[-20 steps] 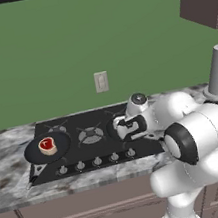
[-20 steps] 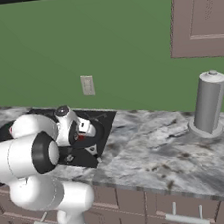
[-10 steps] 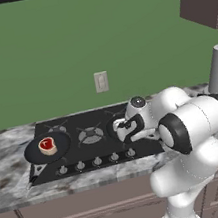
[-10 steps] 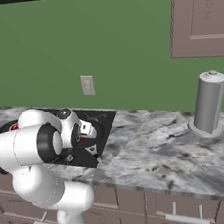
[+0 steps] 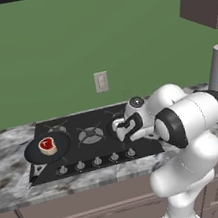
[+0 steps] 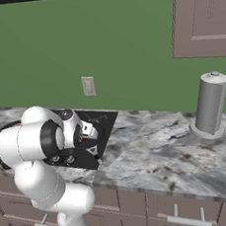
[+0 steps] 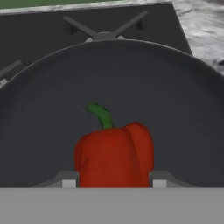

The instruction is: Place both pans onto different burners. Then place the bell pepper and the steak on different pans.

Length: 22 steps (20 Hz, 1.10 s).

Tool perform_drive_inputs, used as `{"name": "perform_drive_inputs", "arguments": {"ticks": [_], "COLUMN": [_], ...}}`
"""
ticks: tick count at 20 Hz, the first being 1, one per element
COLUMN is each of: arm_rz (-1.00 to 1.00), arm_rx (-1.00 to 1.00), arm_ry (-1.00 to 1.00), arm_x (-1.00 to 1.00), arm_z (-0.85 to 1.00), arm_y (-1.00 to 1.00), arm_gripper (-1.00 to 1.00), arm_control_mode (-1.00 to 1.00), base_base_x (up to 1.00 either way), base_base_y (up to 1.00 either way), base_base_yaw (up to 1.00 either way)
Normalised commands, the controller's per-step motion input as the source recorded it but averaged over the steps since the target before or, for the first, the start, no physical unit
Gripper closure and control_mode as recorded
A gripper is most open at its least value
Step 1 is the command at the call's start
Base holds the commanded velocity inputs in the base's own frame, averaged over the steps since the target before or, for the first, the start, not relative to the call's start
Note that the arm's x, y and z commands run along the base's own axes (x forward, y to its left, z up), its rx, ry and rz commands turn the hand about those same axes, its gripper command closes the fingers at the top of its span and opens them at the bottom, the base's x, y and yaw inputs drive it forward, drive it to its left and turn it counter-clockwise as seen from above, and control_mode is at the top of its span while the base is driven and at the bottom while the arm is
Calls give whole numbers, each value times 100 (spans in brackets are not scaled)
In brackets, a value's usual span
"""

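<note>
Two pans on the cooktop: left pan sits on the front-left burner w/ the steak in it; right pan is under the hand, on the right side of the cooktop.

Arm pose: rises from the base, elbow bulks up over the counter edge, forearm folds back toward the cooktop, wrist bent so the hand points down/forward at the right pan. In the right base view the hand is tucked close behind the big white elbow joint, w/ a bit of red just beside it.

Hand view: bell pepper, red w/ green stem, is on its side inside the right pan, stem toward the pan's far rim, between the two finger tips. Tips flank it left & right, hard against its lower sides; looks clamped on the pepper, though the contact spots are cut off by the bottom of the view. Can't tell if the pepper touches the pan floor or hangs just above it.

Hard to make out: right pan mostly hidden by wrist & elbow in both base views, only a dark rim sliver shows. Burner beneath it is covered; a grate shows beyond the pan's far rim. Knob row partly blocked by the arm. Grey canister stands far right on the counter, well apart.
</note>
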Motion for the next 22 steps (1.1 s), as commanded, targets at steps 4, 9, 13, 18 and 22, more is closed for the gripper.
{"name": "perform_drive_inputs", "arguments": {"ticks": [4,9,13,18,22], "arm_rz": [0,0,0,0,0], "arm_rx": [0,0,0,2,5], "arm_ry": [0,0,0,-5,-9], "arm_x": [1,0,0,0,-11], "arm_z": [-6,0,0,41,77], "arm_y": [0,0,0,0,0], "arm_gripper": [-100,-100,-100,-100,-100], "arm_control_mode": [-100,-100,-100,-100,-100], "base_base_x": [0,0,0,0,0], "base_base_y": [0,0,0,0,0], "base_base_yaw": [0,0,0,0,0]}}
